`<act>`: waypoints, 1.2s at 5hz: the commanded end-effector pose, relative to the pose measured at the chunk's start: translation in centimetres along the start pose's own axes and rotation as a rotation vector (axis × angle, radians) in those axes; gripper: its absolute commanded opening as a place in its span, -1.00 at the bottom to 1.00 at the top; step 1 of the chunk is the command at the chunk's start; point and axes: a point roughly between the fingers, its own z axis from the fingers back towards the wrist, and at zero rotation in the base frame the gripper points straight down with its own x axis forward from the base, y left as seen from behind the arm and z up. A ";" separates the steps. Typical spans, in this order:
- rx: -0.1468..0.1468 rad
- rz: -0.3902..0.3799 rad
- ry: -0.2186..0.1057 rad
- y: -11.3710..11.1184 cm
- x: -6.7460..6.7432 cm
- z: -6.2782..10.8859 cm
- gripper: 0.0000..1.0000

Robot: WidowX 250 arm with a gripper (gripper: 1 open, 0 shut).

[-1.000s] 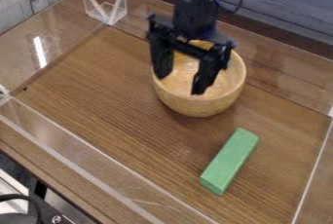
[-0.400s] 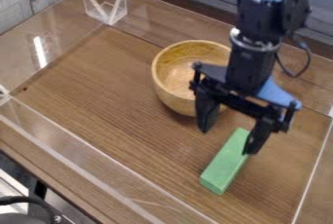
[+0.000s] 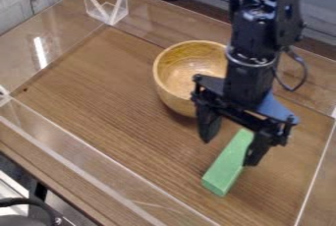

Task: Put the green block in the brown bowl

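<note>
Claw (image 3: 234, 141) over green block (image 3: 231, 164); brown bowl (image 3: 191, 73) near, clear walls (image 3: 79, 161) apparently hemming tabletop.

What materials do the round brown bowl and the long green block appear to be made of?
The round light-brown bowl looks like wood with a smooth matte finish: grain lines show on its thick wall. The bright green rectangular block has flat, evenly coloured faces with no grain; it may be painted wood or plastic, and the picture leaves that open.

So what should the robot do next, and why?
Probably go straight down a little. The end effector is open and hangs right over the far end of the green block, which lies flat on the table beside the empty bowl. Lower, its fingers could close on the block.
</note>
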 end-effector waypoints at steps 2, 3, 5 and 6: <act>-0.029 0.011 -0.073 -1.5 2.4 0.1 1.00; -0.031 0.028 -0.068 -1.2 2.7 -0.7 1.00; -0.032 0.027 -0.063 -0.5 1.8 -1.0 1.00; -0.029 0.032 -0.070 -0.2 1.7 -0.9 1.00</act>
